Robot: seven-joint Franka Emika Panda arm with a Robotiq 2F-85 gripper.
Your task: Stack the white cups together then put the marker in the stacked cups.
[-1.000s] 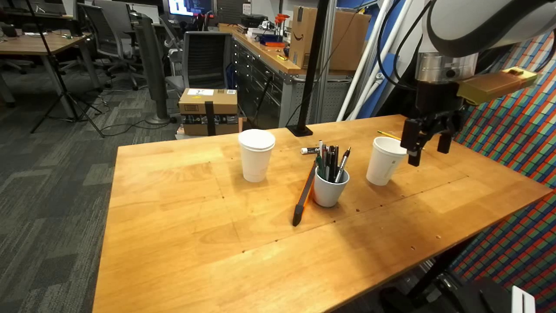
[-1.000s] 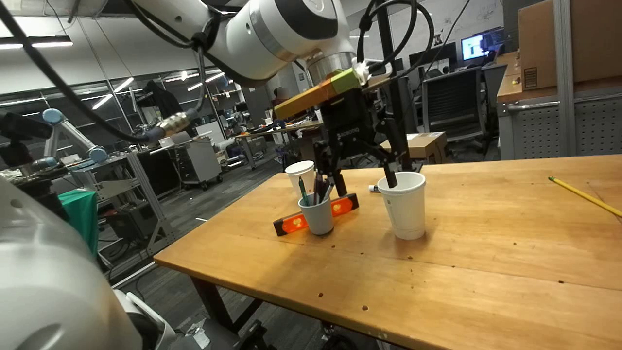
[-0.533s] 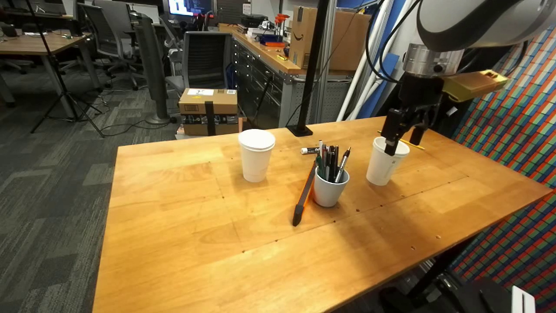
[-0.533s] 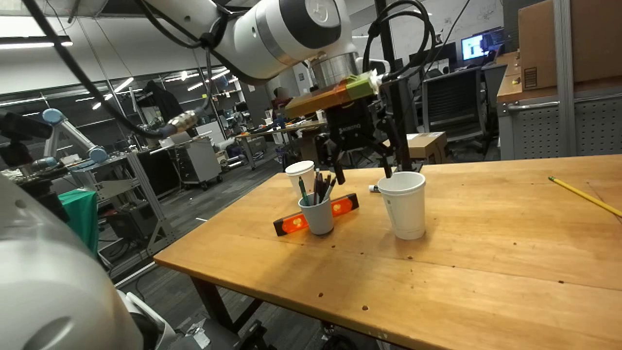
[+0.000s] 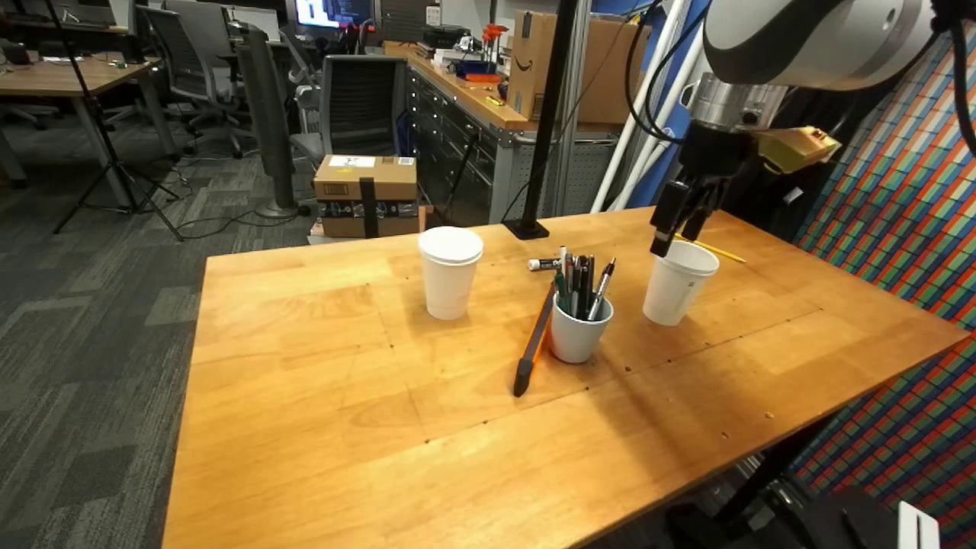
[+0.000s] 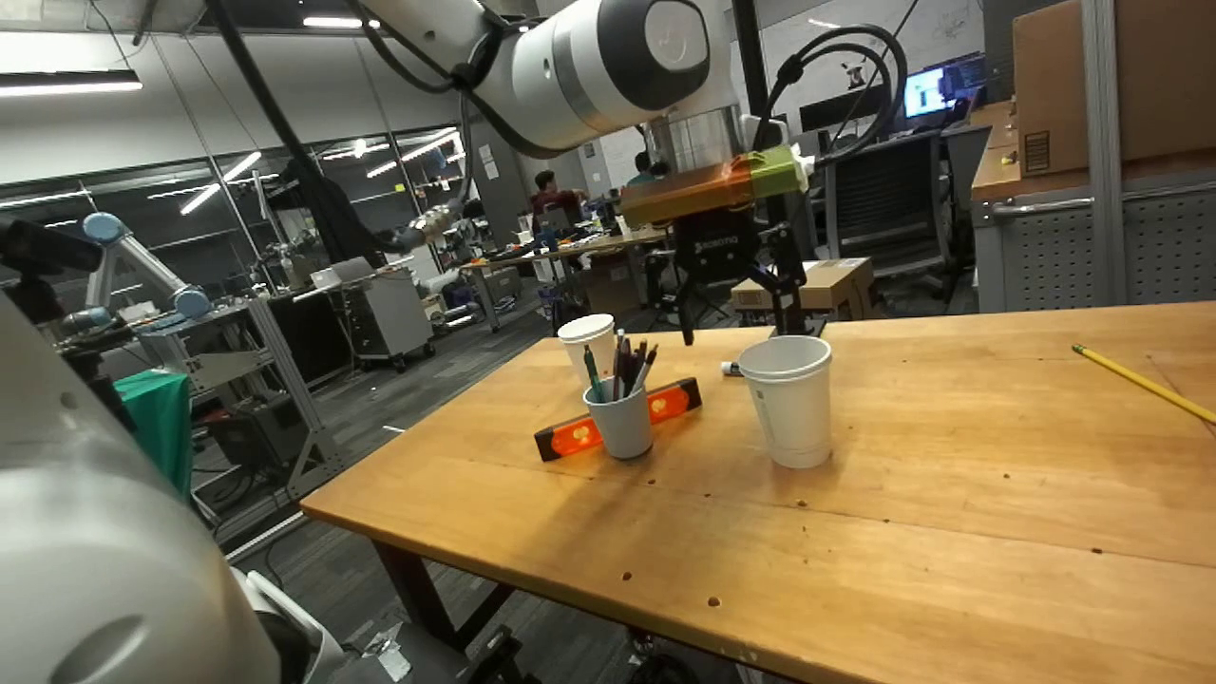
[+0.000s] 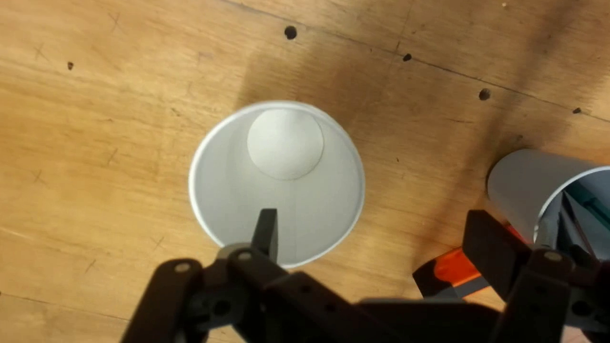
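Note:
A white cup point(image 5: 681, 287) stands upright on the table, also in the other exterior view point(image 6: 790, 408). It shows open and empty from above in the wrist view point(image 7: 286, 143). A second white cup point(image 5: 450, 276) stands upright farther off and is partly behind the pen cup in an exterior view point(image 6: 581, 347). The marker point(image 5: 544, 264), white and black, lies behind the pen cup, mostly hidden in an exterior view point(image 6: 731, 369). My gripper point(image 6: 738, 332) is open and empty, above rim height near the first cup. In the wrist view point(image 7: 374, 214) one finger overlaps that cup's opening.
A grey-blue cup with several pens point(image 5: 577, 335) stands between the white cups. An orange and black level point(image 6: 575, 437) lies beside it. A yellow pencil point(image 6: 1140, 380) lies near the table's far side. A black post point(image 5: 534, 225) stands at the table's edge.
My gripper has moved over the nearer white cup, leftward in one exterior view and slightly right and away in the other. It stays open. The cups and the marker have not moved.

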